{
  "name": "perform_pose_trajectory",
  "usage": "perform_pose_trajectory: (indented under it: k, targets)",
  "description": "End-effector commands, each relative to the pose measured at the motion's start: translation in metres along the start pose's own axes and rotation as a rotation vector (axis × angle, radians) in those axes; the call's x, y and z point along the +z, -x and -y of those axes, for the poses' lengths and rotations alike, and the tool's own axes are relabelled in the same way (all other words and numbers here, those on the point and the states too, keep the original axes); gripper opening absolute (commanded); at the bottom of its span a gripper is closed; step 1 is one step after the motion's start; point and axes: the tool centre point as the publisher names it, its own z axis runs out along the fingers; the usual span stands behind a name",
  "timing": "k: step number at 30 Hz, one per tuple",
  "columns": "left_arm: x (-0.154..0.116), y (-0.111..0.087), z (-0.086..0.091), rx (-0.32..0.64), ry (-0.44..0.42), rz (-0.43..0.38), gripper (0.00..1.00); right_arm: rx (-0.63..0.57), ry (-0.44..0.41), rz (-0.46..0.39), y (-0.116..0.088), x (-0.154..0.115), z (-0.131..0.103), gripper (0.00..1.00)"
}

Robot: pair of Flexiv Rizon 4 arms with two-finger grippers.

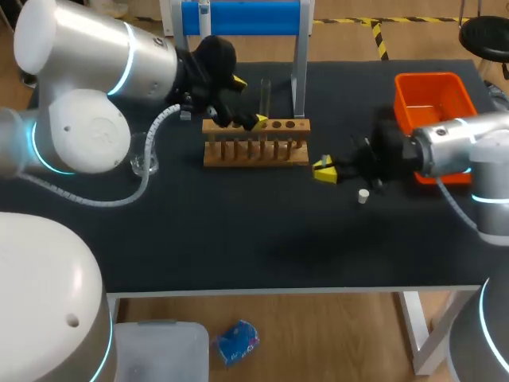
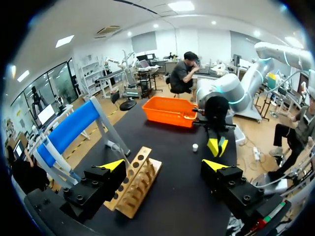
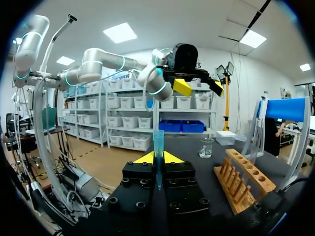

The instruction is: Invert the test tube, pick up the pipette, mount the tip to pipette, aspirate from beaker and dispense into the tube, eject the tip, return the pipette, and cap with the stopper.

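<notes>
The right claw [image 3: 158,158] is squeezing a thin blue tip [image 3: 158,142] between its two yellow fingers. The tip is sticking straight out past them. From above, this claw [image 1: 324,169] is hanging low over the black table [image 1: 238,239], just beside the right end of the wooden rack [image 1: 254,142]. A small white stopper [image 1: 363,196] is lying on the table near it. The orange box [image 1: 433,95] is sitting by the arm at the table's right side.

The left claw [image 2: 164,166] is standing wide open and gripping nothing. It is hovering over the rack [image 2: 135,182], which is showing under one finger. From above, this claw [image 1: 247,101] is sitting right next to the glass tube [image 1: 266,94]. The tube is standing upright in the rack, but I cannot tell if the claw is touching it.

A glass cup [image 1: 143,163] is sitting on the table off to the left of the rack. The blue stand [image 1: 238,16] is standing behind the rack, at the far edge of the table.
</notes>
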Motion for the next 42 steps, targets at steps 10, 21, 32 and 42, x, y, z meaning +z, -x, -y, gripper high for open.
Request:
perform_pose_trajectory:
  k: [10,21,32,42]
  targets:
    - [-0.003,0.001,0.000,0.001,0.002,-0.007,1.00,-0.001,0.001,-0.007,-0.012,-0.015,-0.003,0.00]
    - [-0.011,0.035,-0.016,-0.138,-0.017,0.118,1.00,0.026,0.026,0.015,-0.018,-0.034,0.002,0.00]
    - [-0.021,0.105,-0.025,-0.366,-0.096,0.427,1.00,0.012,0.071,-0.004,-0.034,-0.063,0.003,0.00]
    - [0.002,0.149,-0.018,-0.450,-0.123,0.557,1.00,0.012,0.071,-0.004,-0.034,-0.063,0.003,0.00]
